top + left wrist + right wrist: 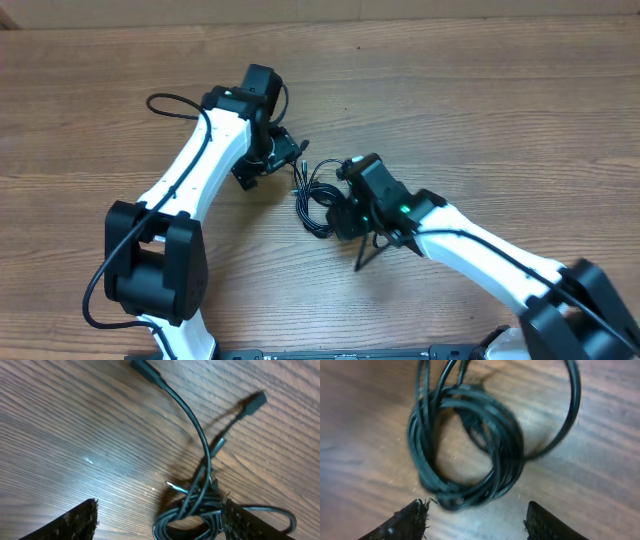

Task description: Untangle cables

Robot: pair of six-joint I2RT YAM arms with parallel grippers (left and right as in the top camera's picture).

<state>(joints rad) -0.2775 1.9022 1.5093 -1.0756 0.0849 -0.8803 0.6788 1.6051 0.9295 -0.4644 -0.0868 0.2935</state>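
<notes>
The cables lie on the wooden table as a small tangled black coil between the two arms. In the left wrist view the coil sits between the fingers, against the right-hand finger. Two plug ends reach away from it over the wood. My left gripper is open, its tips just left of the coil. In the right wrist view the coil lies just ahead of the fingertips. My right gripper is open with nothing between its fingers, and it sits at the coil's right side.
The white left arm runs from the near left base up toward the middle. The white right arm comes in from the near right. A thick black wire loops off the left arm. Bare wooden tabletop surrounds the coil.
</notes>
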